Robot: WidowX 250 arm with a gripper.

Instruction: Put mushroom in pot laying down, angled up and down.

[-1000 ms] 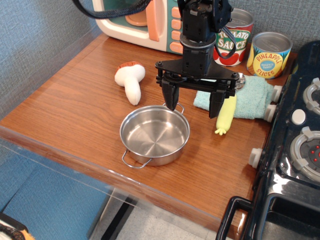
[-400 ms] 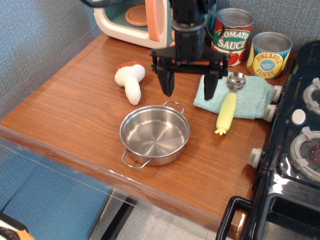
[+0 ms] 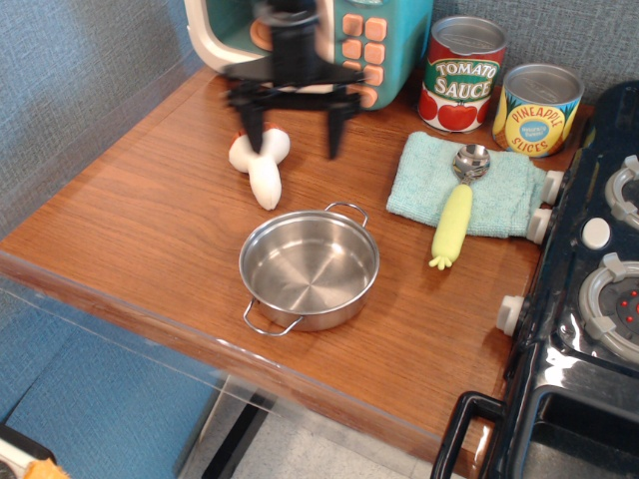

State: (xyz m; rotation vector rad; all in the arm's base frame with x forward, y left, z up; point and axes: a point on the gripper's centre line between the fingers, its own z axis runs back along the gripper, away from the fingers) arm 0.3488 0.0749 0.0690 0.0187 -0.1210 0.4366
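Your gripper (image 3: 296,132) hangs over the back left of the table with its jaws spread wide and nothing between them; one finger sits right in front of the mushroom's cap, the other well off to the side toward the towel. It looks blurred, so you cannot be sure how high it is above the wood.

The mushroom (image 3: 262,162) lies on its side on the table, cap toward the toy microwave (image 3: 349,40), stem pointing down toward the pot (image 3: 309,269). The pot sits empty just beside it, nearer the front edge, handles front and back.

Expect that mushroom to be light and squashy, a plush thing that gives under the fingers and will not slip much. The cap is wide and rounded, so it would likely bulge out of a pinch. Your best hold is probably across the thick stem, close to where it meets the cap, jaws closing on its two long sides. Squeeze enough to sink in a little; nothing here can break.

Mind the spoon (image 3: 455,208) on the towel (image 3: 499,190) and the two tins (image 3: 499,88) behind: they are well apart from your path to the pot
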